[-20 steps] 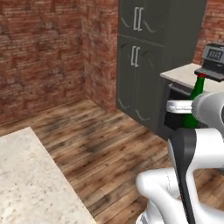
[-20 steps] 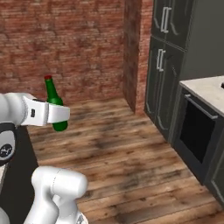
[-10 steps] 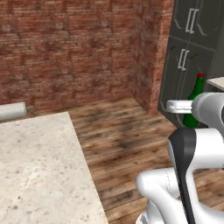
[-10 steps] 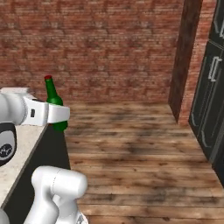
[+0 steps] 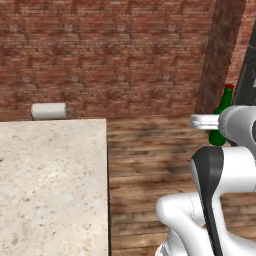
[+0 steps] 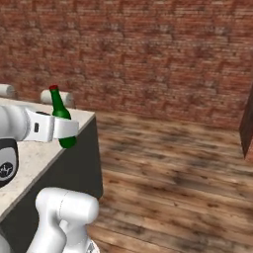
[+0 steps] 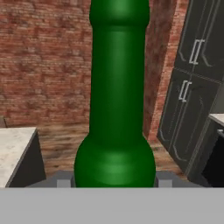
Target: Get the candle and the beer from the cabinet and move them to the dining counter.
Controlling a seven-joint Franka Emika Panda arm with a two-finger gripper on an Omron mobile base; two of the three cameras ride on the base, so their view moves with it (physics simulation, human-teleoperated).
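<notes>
The beer, a dark green bottle with a red cap, stands upright between the fingers of my gripper, which is shut on its lower body. In the left base view the beer hangs in the gripper at the right, over the wooden floor. From the right base view, the gripper holds the beer beside the corner of the dining counter. Its beige speckled top spreads across the lower left. The dark cabinet with arched doors is at the right in the hand view. The candle is out of view.
A red brick wall runs across the back, with wooden floor in front of it. A pale cylinder lies beyond the counter's far edge, and two show as rounded shapes behind it. A dark brick pillar stands at the right.
The whole scene has swung as the base turned: the cabinets slid off to the right and the dining counter came in at the left. The beer stays held the same way.
</notes>
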